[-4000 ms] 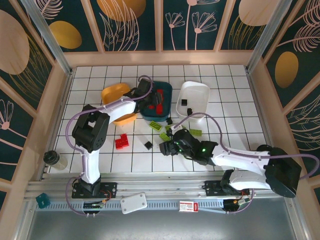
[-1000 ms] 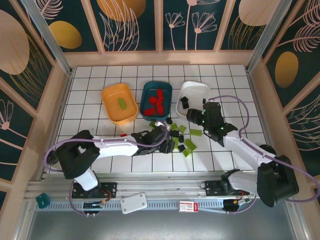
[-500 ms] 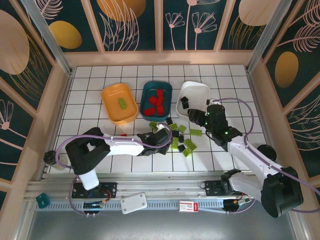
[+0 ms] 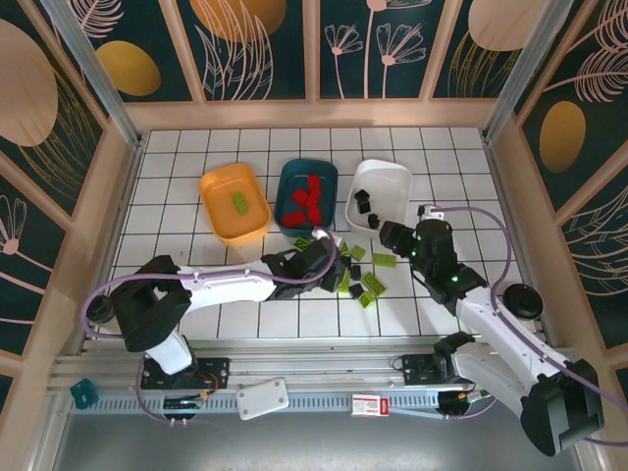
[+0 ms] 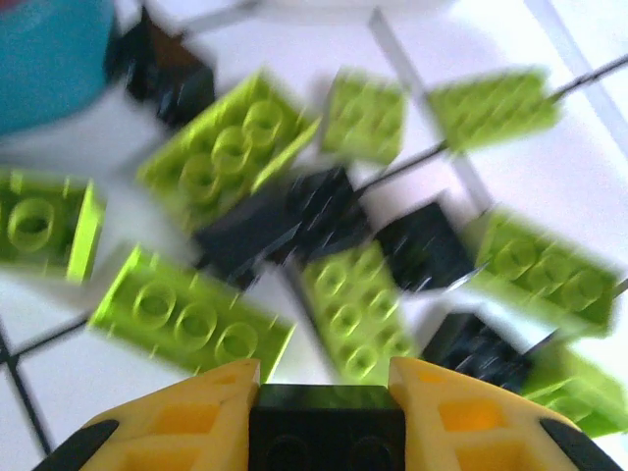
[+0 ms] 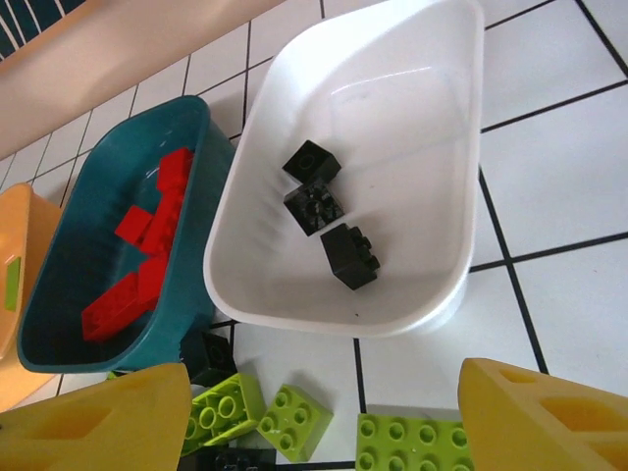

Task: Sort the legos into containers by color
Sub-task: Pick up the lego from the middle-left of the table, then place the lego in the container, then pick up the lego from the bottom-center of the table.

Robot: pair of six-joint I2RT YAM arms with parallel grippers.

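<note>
Your left wrist view is smeared with blur, so read it with care. The left fingers (image 5: 221, 407) are cut off by the bottom edge. They are closed on a black lego (image 5: 327, 432) that touches both of them, and you see little more than its upper face.

Past it the loose pile (image 5: 226, 147) lies on the white tiled desk (image 5: 589, 147). You can make out about eight lime green bricks and four black ones, but their edges run together and one green brick is cropped at the left edge, so take that count as rough. From above, the left wrist covers part of the pile, which lies just on the near side of the teal and white trays.

Your right fingers (image 6: 118, 417) stand wide apart with nothing between them. Just their yellow tips show at the bottom corners, near the white tray (image 6: 442, 118). In the top view that wrist hides the tray's near end.

There are three trays in a row:
- The orange-yellow tray (image 4: 211, 186) holds one green lego (image 4: 238, 203).
- The teal tray (image 6: 59, 226) holds red legos (image 6: 147, 265), roughly five, though they overlap too much for a firm count.
- The white tray holds three black legos (image 6: 314, 206), lying close together.
</note>
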